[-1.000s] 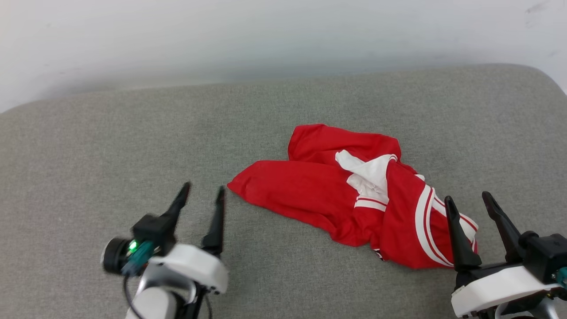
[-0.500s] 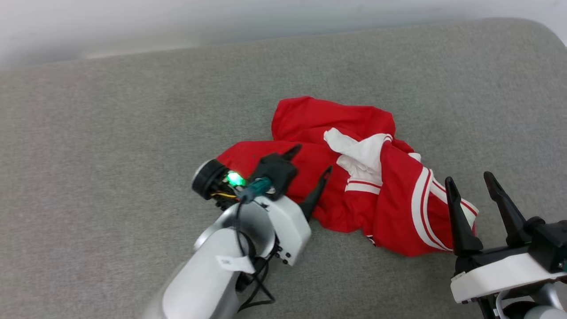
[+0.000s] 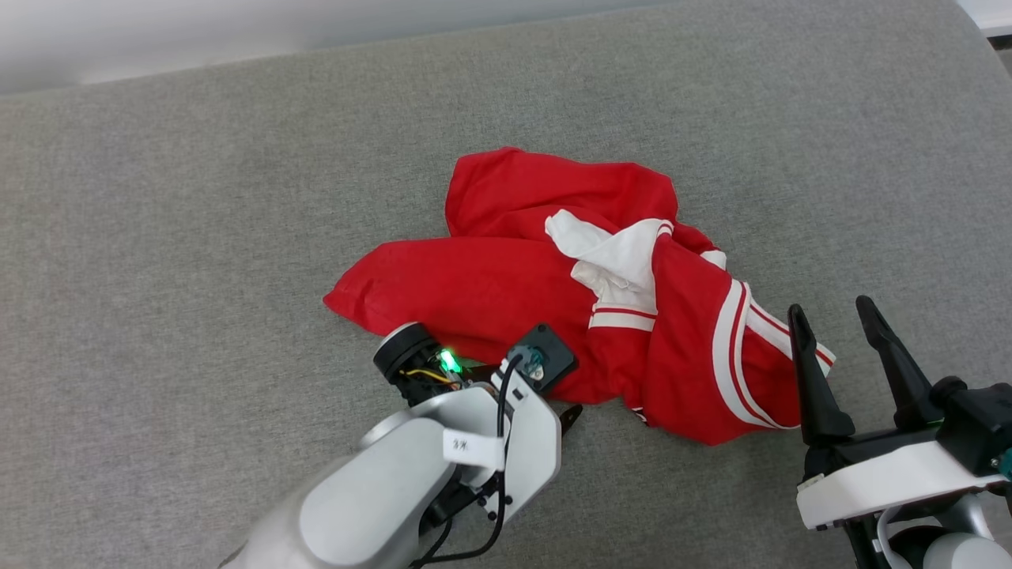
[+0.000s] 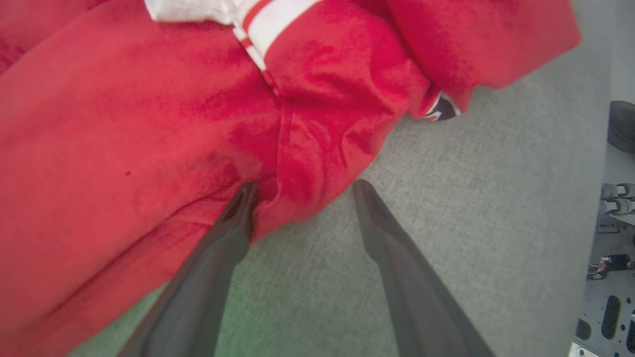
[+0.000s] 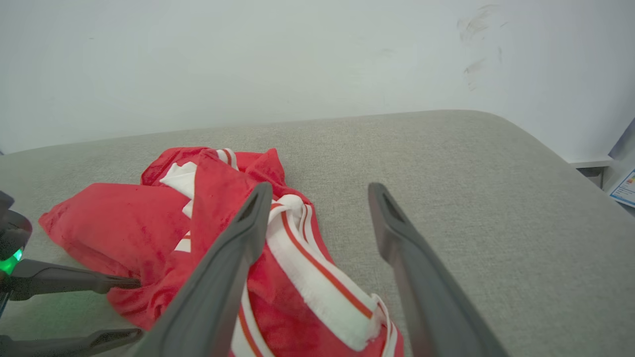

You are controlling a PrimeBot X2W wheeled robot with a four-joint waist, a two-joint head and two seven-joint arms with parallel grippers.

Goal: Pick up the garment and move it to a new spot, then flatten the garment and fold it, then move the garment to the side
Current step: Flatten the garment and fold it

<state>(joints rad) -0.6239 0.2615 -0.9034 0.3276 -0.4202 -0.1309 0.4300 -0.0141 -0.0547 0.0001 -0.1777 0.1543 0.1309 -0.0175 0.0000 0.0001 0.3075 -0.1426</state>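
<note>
Item: garment, red jersey, crumpled mid grey padded surface. Left gripper: wide, empty, straddling its near edge, half over cloth, half over bare padding. Right gripper: wide, empty, beside the striped trim. Risk we note: closing here may catch only a thin fold, which could slip free on lifting

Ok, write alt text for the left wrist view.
The left arm's two dark fingers, spread open, sit at the edge of a crumpled red jersey: one tip against the cloth, the other over bare grey cushion. White striped trim shows at the top.
</note>
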